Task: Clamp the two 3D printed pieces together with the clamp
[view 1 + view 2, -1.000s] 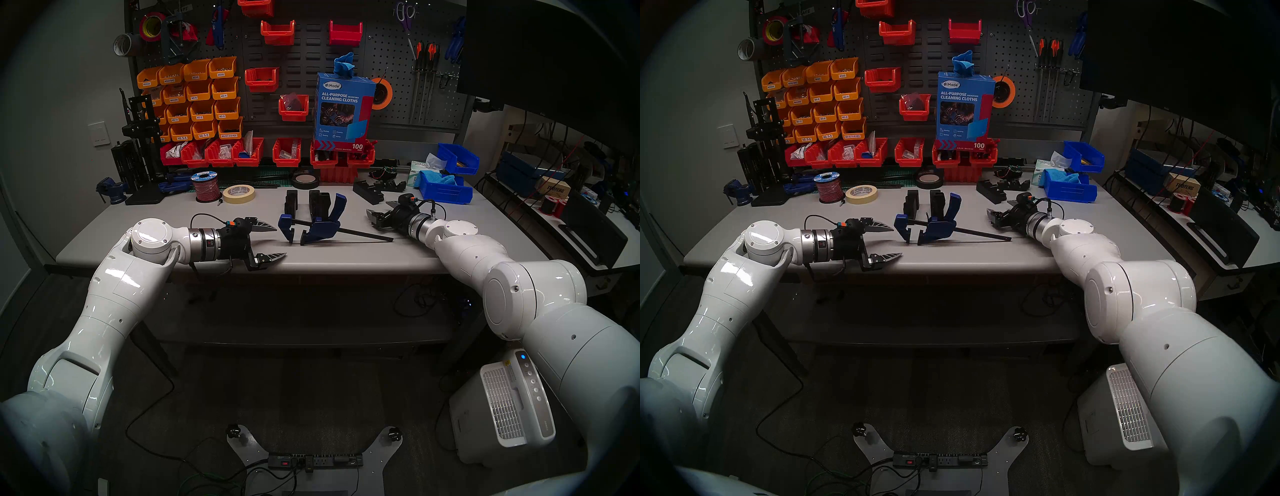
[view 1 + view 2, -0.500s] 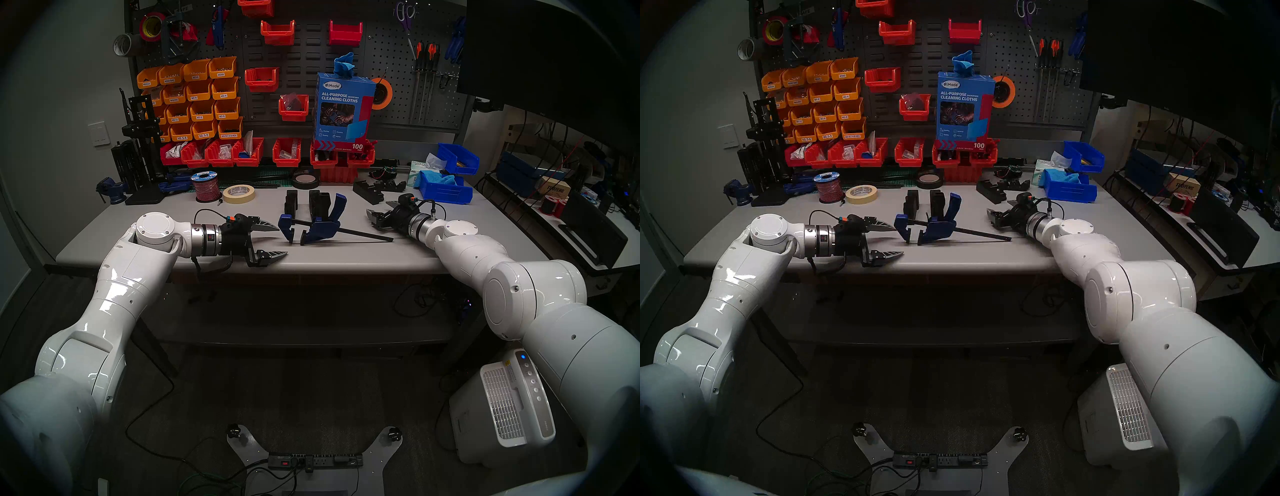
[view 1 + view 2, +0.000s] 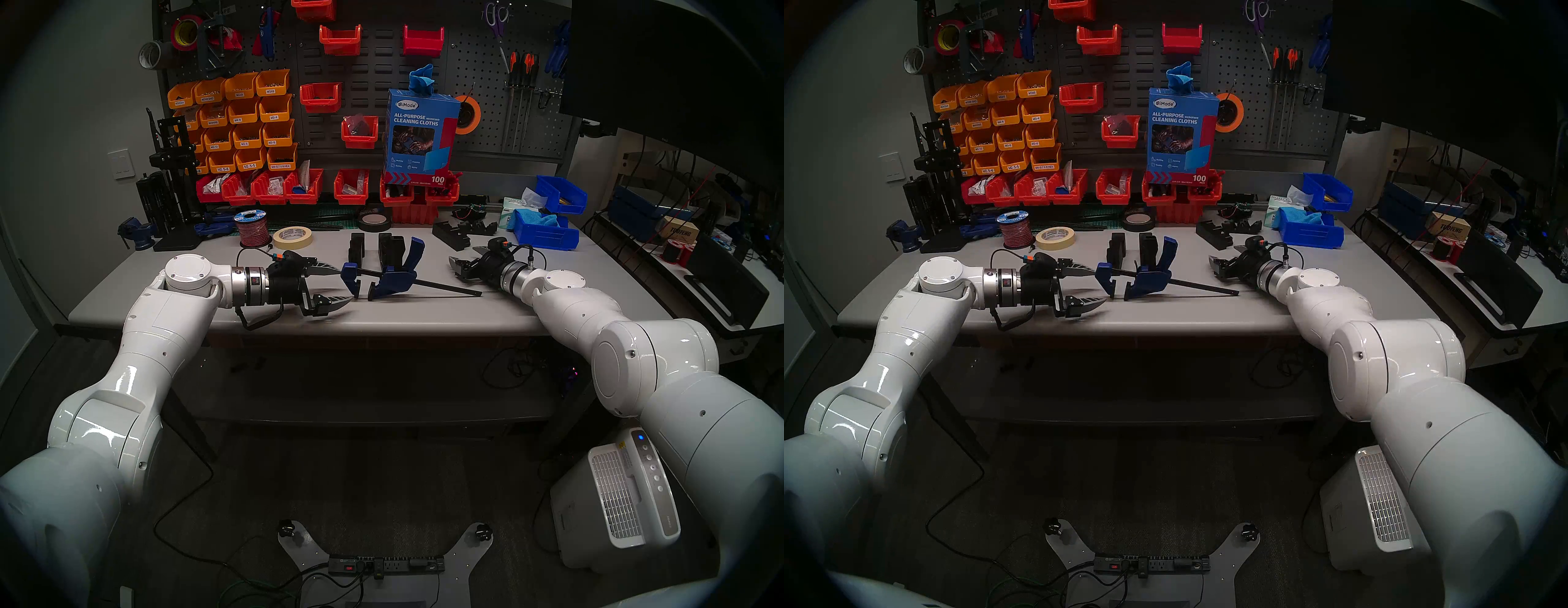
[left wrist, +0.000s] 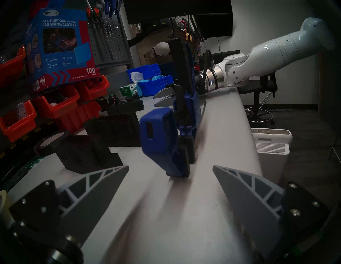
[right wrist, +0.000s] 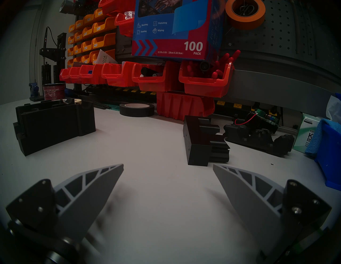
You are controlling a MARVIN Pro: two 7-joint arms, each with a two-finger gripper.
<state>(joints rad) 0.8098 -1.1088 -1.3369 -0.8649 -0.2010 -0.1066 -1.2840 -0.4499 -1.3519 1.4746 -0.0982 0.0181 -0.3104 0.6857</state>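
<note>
L gripper (image 3: pixel 337 283) wide open, empty, nothing touched. Its far finger (image 3: pixel 326 268) tip sits just beside the clamp (image 3: pixel 392 282) end jaw, close but whether touching I cannot tell; near finger (image 3: pixel 335 302) just short of that jaw's lower tip, above the table (image 3: pixel 424 314). In the L wrist view the clamp (image 4: pixel 166 140) stands straight ahead between both fingertips, a bit beyond them, blue end jaw nearest, bar running away behind it.

R gripper (image 3: pixel 463 262) also wide open, empty. Fingers apart from everything; bare tabletop between them in the R wrist view. Clamp's bar end lies near the R wrist, on its near side, not touching.

The two 3D printed pieces (image 3: pixel 375 248) stand upright behind the clamp, apart from each other w/ a gap between. Right-hand one is just behind the clamp's raised handle. Seen from R gripper, one piece (image 5: pixel 53 123) is ahead-left of the L fingertip, well apart. A smaller angular black block (image 5: pixel 204 142) sits just ahead of the R fingertip, not touching.
</note>
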